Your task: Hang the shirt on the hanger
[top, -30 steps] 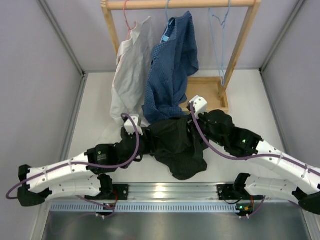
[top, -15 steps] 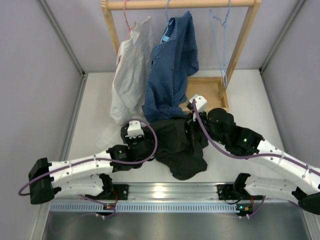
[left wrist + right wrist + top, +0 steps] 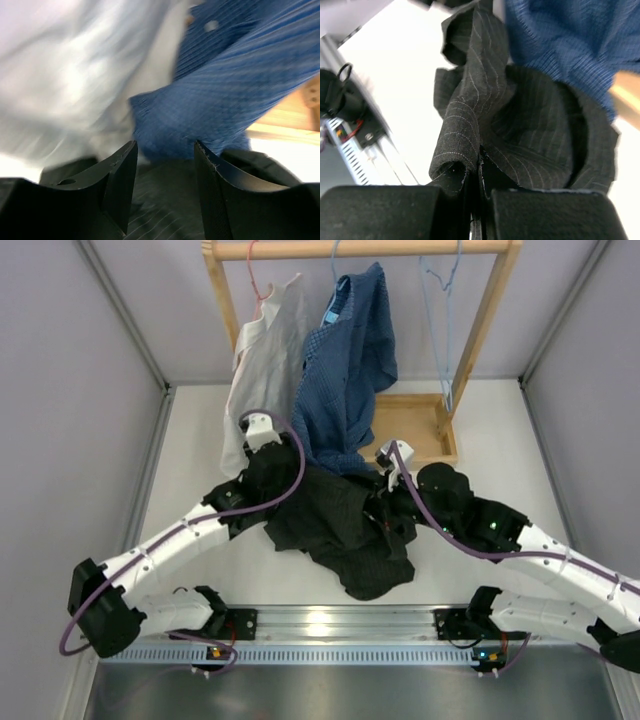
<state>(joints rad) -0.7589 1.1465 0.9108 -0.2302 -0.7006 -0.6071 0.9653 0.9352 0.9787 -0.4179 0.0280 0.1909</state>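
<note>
Pinching the shirt (image 3: 470, 100) (one of three): right claw (image 3: 479, 170); left claw (image 3: 165, 151) spread; hanger (image 3: 441, 285) on rail (image 3: 400, 248).

The left wrist view is smeared. The white shirt (image 3: 70, 75) and blue shirt (image 3: 240, 90) ahead of the left gripper (image 3: 165, 150) are blurs. Whether the shirt (image 3: 165, 205) lying low between its fingers is pinched cannot be told. From above, those fingers are lost against the dark cloth. The right gripper (image 3: 475, 172) is hidden from above under its own wrist and the folds. Far beyond it, the hanger (image 3: 440, 340) has its hook cut off at the top edge.
</note>
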